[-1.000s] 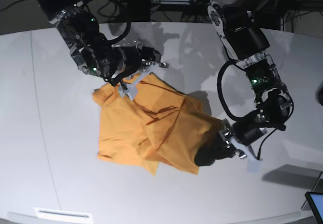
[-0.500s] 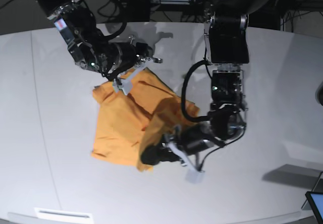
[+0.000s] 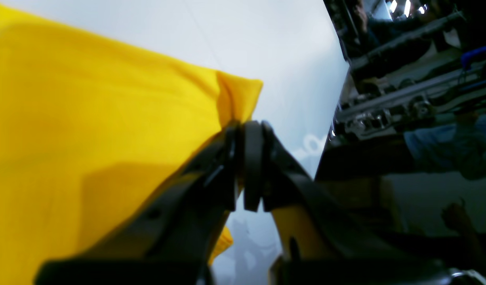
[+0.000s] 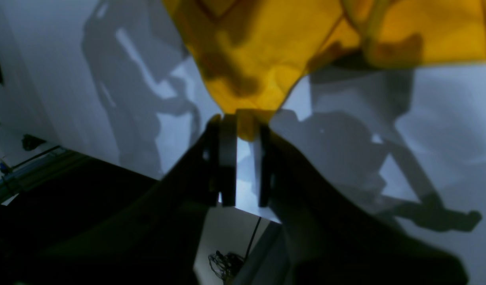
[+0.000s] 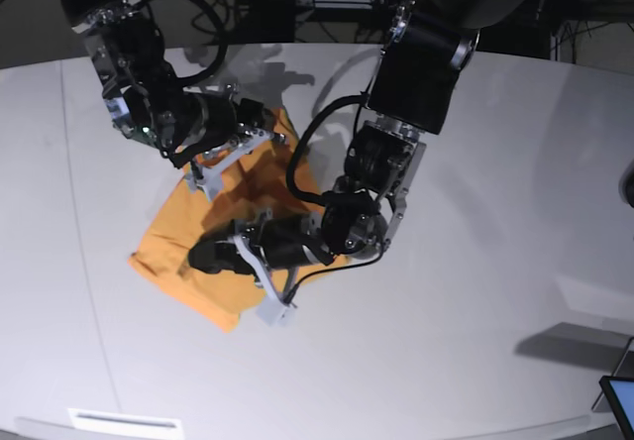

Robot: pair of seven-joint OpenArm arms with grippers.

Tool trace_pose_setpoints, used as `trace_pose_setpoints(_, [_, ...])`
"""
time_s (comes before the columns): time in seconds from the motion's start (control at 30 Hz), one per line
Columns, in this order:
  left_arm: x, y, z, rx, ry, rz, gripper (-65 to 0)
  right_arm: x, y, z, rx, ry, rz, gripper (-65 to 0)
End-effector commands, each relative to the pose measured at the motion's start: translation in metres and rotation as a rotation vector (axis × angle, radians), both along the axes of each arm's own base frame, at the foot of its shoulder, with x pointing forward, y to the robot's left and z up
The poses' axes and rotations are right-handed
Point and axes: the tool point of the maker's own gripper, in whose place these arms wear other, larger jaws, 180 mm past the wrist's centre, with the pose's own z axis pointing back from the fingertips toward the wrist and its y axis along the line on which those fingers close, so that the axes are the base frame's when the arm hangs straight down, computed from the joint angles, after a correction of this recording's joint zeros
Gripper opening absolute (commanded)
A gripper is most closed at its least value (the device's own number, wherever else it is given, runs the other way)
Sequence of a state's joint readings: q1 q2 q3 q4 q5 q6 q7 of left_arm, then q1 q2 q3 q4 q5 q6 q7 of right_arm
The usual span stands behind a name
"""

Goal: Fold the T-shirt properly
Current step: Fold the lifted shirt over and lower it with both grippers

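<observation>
White and curved, the tabletop fills the base view, with cables and dark equipment crowded behind its far edge. On its left half lies the T-shirt, a plain orange-yellow garment bunched into a rough slanted shape, several layers lying over one another, its outline uneven and nowhere near a tidy rectangle.

Two black arms reach over it. The left arm comes in from the right side of the base view and stretches across the cloth, its left gripper low near the shirt's lower left part. In its wrist view this left gripper is clenched on a yellow corner of fabric, jaws pressed together over it, with the cloth spreading away to the left over the bare surface.

The right arm enters from the upper left; its right gripper sits at the shirt's upper edge. Its wrist view shows the right gripper pinching a narrow tip of fabric, jaws slightly apart around it.

My judgement: a fold across the body is under way, not finished. Smoothing, squaring and further folds seem left.
</observation>
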State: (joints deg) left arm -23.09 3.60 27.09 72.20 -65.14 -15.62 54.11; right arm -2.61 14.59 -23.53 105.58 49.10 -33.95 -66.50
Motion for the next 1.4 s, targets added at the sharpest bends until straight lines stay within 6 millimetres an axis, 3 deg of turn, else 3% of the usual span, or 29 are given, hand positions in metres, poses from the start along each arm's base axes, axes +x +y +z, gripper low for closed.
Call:
trace_pose_setpoints(0.0, [0.015,-0.002,0.024,-0.034,-0.062,0.012,-65.0,0.003,0.000,0.006,0.010,-0.020,0.001,-57.9])
trace_pose_setpoints(0.17, [0.016,0.001,0.009,0.040,-0.066,0.013,-65.0,0.004,-0.005,0.004,0.006,-0.018,-0.022,-57.9])
trace_pose_setpoints(0.4, [0.010,0.001,0.000,0.062,-0.058,0.006,-65.0,0.026,-0.073,0.006,-0.032,-0.034,-0.243,-57.9])
trace_pose_setpoints(0.63, [-0.016,-0.038,0.006,0.076,-0.095,-0.117,-65.0,0.040,-0.124,0.011,-0.069,-0.071,-0.398,-57.9])
trace_pose_setpoints(0.83, [-0.021,-0.051,0.013,0.046,-0.095,-0.132,-65.0,0.043,-0.144,0.011,-0.084,-0.075,-0.462,-57.9])
trace_pose_setpoints(1.03, [-0.040,-0.062,0.004,0.078,-0.097,-0.198,-65.0,0.048,-0.186,-0.001,-0.119,-0.059,-0.599,-57.9])
trace_pose_setpoints(1.1, [-0.047,-0.063,0.000,0.098,-0.108,-0.226,-65.0,0.048,-0.193,-0.002,-0.121,-0.055,-0.621,-57.9])
trace_pose_setpoints(1.2, [-0.063,-0.070,0.011,0.102,-0.167,-0.281,-65.0,0.053,-0.194,0.002,-0.119,-0.067,-0.622,-57.9])
trace_pose_setpoints(1.3, [-0.072,-0.069,0.021,0.106,-0.221,-0.312,-65.0,0.056,-0.194,0.004,-0.116,-0.074,-0.623,-57.9])
trace_pose_setpoints(1.37, [-0.077,-0.060,0.015,0.118,-0.217,-0.311,-65.0,0.056,-0.194,0.004,-0.115,-0.075,-0.623,-57.9])
